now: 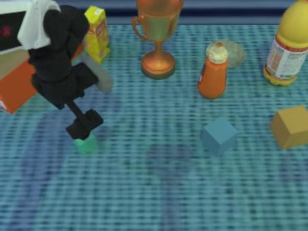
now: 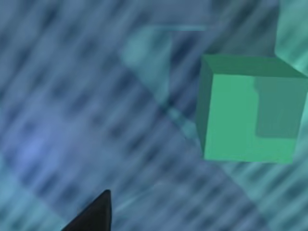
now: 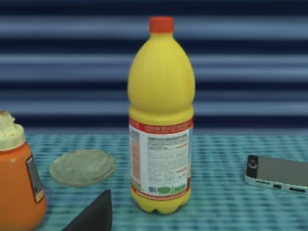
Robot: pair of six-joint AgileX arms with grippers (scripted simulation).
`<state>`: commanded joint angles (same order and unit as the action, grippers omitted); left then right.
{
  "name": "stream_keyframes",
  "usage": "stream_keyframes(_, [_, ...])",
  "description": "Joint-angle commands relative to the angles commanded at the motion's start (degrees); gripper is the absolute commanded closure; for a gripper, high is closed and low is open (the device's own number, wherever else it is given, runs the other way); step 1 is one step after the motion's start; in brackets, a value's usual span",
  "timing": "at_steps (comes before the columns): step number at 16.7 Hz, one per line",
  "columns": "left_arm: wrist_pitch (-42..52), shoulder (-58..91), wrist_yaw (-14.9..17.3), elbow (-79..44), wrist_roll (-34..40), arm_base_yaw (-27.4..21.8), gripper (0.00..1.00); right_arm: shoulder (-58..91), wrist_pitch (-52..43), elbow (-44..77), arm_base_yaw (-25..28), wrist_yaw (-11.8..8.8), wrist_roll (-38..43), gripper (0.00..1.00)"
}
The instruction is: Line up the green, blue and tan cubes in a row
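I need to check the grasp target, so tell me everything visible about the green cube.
The green cube is small, plain, matte mint-green, with sharp edges and no markings. It sits flat on the woven blue cloth at the table's left, apart from the other cubes. The left claw is right above it; whether they touch is unclear.

The top view looks down on the tabletop, sharing the green cube with the close left wrist view.

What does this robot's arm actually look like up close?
The left arm is chunky matte black with a white shell near its upper end and a grey link. Its gripper is black and blocky, with dark pointed fingers. No cables or markings show.
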<state>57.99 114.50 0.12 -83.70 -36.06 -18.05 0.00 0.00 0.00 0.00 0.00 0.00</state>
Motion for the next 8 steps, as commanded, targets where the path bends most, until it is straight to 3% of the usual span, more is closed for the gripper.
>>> stream_keyframes(8, [0.61,2.11,-0.03,-1.59,-0.67,-0.08,0.00,0.00,0.00,0.00,0.00,0.00,0.00,0.00])
